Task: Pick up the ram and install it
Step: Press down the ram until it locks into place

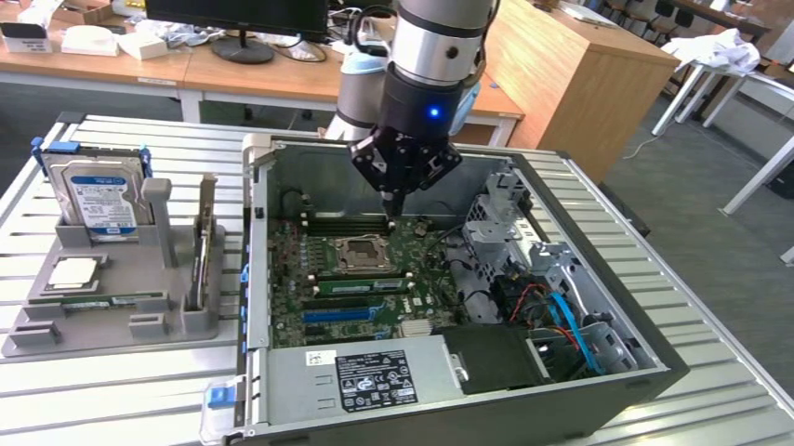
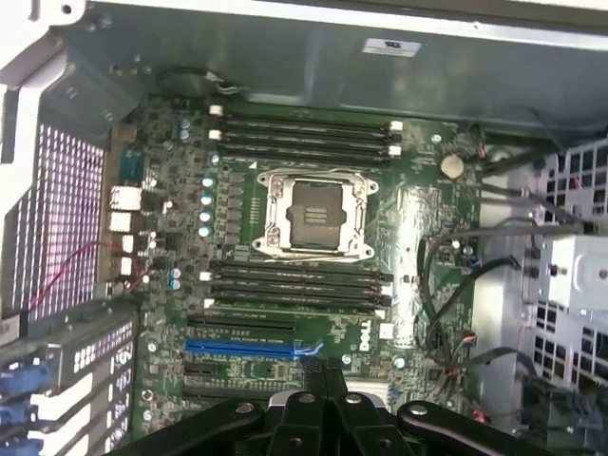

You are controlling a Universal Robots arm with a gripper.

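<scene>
My gripper (image 1: 393, 219) hangs inside the open computer case (image 1: 596, 279), above the motherboard (image 2: 418, 218), with its fingers pressed together and nothing between them. In the wrist view the shut gripper (image 2: 320, 366) points over the blue slot (image 2: 242, 349), and the empty processor socket (image 2: 313, 214) lies beyond it. A long green strip with pale patches, which looks like the ram (image 1: 360, 283), runs along the memory slots just in front of the socket. The dark slots (image 2: 304, 138) on the socket's far side look empty.
On the exterior view's left stands a grey holder (image 1: 37, 334) with a silver hard drive (image 1: 99, 195), a square silver chip (image 1: 72, 271), a flat green strip (image 1: 106, 300) and an upright card (image 1: 203, 246). Cables and drive cages (image 1: 522, 242) crowd the case's right side.
</scene>
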